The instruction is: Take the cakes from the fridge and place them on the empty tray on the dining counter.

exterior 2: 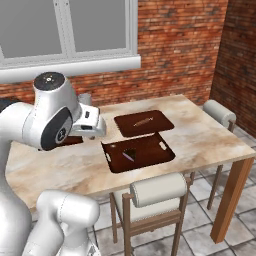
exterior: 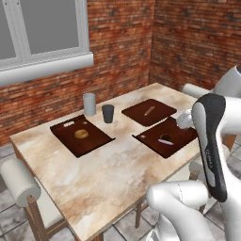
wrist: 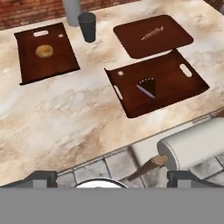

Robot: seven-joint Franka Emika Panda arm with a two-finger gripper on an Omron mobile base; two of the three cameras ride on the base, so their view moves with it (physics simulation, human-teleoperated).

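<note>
The chocolate cake slice lies inside the nearest tray on the bench, ahead of and below the jaws, which stand wide open and empty above the bench's near edge. In the hand view the wedge sits slightly right of centre, its narrow tip towards the hand and its broad curved back away from it, so the long axis runs roughly along the hand's line of sight. The chocolate slice appears still to fetch, so the next move likely leads towards this tray.
</note>
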